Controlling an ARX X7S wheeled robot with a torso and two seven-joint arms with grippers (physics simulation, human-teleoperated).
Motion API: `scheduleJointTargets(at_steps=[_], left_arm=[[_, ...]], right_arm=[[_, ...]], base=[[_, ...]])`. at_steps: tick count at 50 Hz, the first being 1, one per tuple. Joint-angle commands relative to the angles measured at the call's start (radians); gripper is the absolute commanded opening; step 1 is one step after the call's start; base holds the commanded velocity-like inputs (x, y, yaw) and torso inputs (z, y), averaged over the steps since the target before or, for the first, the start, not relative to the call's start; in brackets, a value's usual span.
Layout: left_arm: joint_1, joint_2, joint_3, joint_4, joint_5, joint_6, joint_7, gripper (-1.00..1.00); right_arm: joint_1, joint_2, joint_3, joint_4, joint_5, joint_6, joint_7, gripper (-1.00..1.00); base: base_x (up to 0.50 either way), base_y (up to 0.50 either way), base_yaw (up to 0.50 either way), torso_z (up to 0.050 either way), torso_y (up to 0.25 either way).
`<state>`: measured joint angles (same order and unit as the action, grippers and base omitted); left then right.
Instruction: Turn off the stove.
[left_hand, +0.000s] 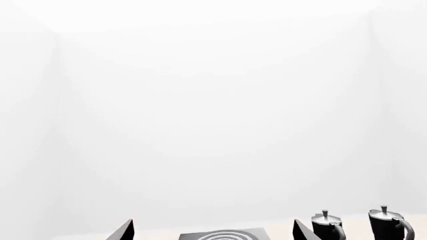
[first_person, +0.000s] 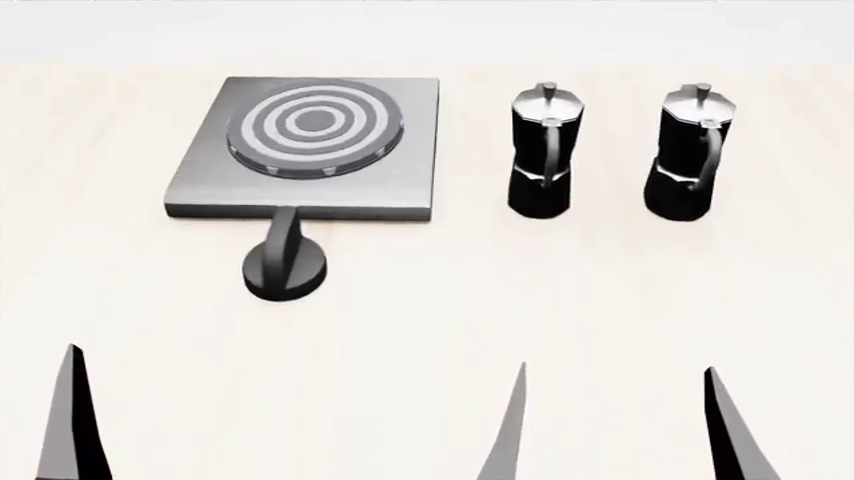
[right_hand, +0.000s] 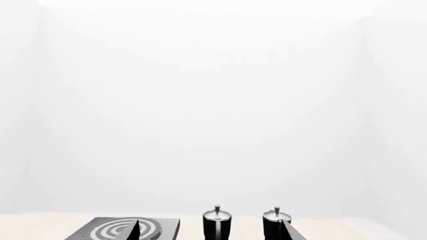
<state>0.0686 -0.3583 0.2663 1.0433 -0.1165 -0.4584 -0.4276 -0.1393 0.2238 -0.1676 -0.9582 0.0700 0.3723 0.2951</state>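
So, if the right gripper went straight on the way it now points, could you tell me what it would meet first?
Probably a moka pot: the right gripper frames it between its fingertips, with bare table before it. Depth is unclear.

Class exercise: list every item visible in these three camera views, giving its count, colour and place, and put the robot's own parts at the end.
stove: one, grey metal plate with ringed burner, far left of table.
knob: one, black, just in front of the stove's near edge.
moka pots: two, black and silver, side by side right of the stove.
table: one, pale wood.
left gripper: dark fingertips, apart, holding nothing.
right gripper: dark fingertips, apart, near edge.
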Motion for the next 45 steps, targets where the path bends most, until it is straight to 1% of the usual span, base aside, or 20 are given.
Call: scheduleJointTargets(at_steps=[1, 28, 45], left_arm=[[-0.011, -0.046, 0.032, -0.003, -0.031, 0.007, -0.058, 1.0], [-0.027, -0.075, 0.051, -0.011, -0.054, 0.012, -0.098, 1.0], [-0.03, -0.09, 0.064, -0.015, -0.063, 0.016, -0.118, 1.0]], right_arm=[[0.002, 0.011, 0.0, 0.004, 0.023, -0.003, 0.011, 1.0], [0.008, 0.037, -0.013, 0.009, 0.04, -0.015, 0.037, 1.0], [0.013, 0.049, -0.02, 0.008, 0.048, -0.009, 0.056, 1.0]], base=[[0.43, 0.0, 0.0, 0.0, 0.0], [0.43, 0.0, 0.0, 0.0, 0.0], [0.32, 0.0, 0.0, 0.0, 0.001]])
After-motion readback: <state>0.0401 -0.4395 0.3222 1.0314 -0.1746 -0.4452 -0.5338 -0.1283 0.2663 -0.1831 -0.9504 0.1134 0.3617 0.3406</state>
